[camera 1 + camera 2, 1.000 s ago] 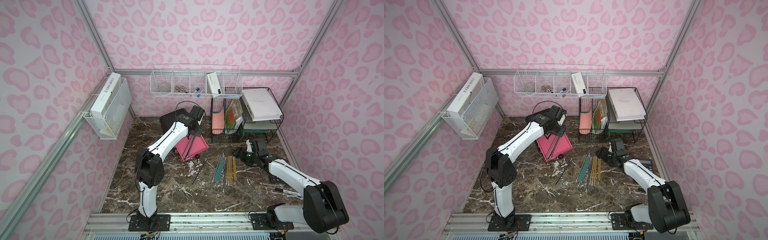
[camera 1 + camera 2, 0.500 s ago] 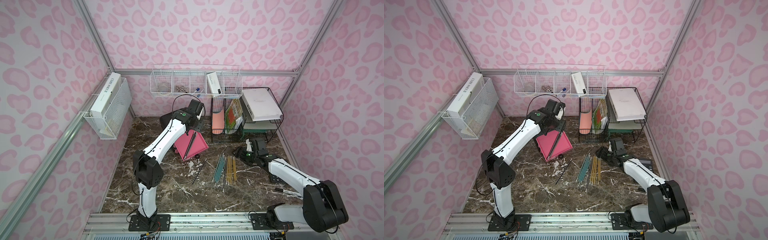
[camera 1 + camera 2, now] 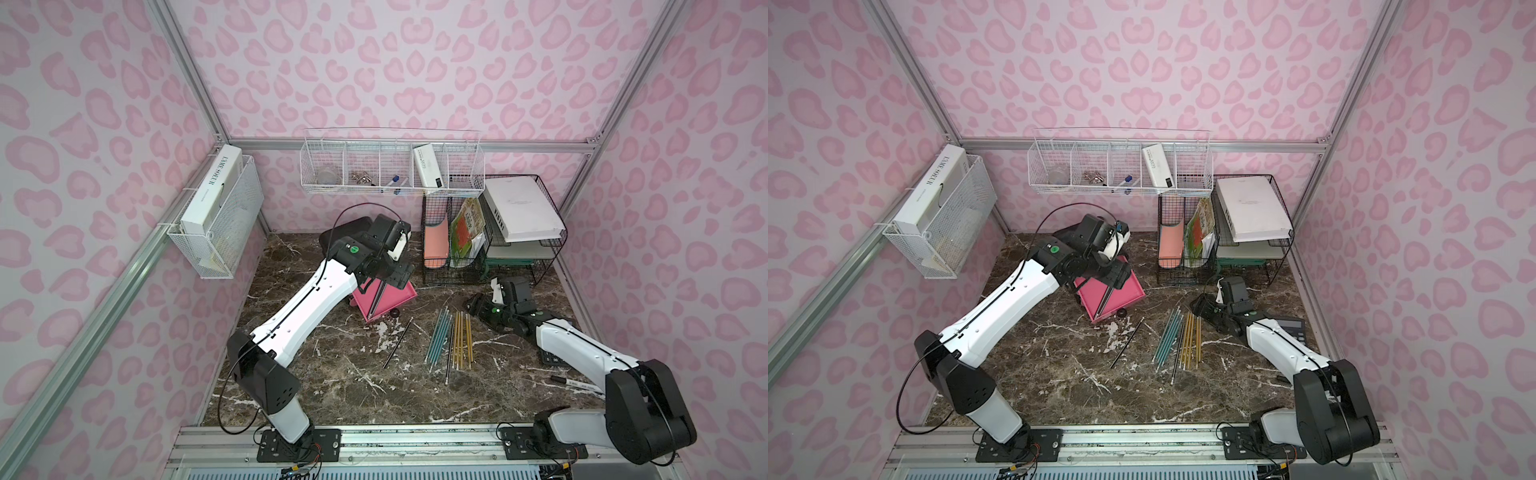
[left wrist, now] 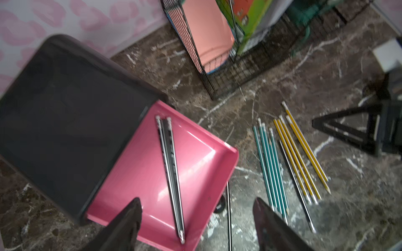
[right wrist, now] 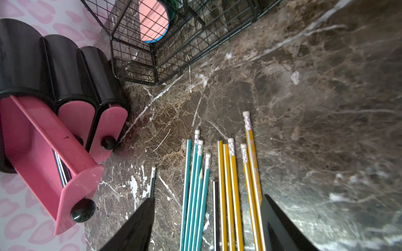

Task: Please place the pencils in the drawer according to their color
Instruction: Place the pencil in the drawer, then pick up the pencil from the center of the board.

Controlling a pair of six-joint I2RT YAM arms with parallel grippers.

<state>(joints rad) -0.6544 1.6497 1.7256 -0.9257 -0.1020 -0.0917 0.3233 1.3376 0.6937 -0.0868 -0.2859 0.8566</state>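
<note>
Two black pencils lie in the open drawer; both claws stand apart, empty.
The left claw hangs over the drawer; in a top view a loose black pencil lies on the worktop at 6 o'clock from it, long axis 1 to 7 o'clock. The right claw is nearer to the teal pencils and yellow pencils.

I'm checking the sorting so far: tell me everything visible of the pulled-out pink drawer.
The pulled-out pink drawer looks like glossy plastic: a shallow tray with low walls, a rounded front panel and a round black knob. It is the top one of the black cabinet, slid far out; the two drawers below are shut. At least two dark grey pencils lie side by side inside.
</note>
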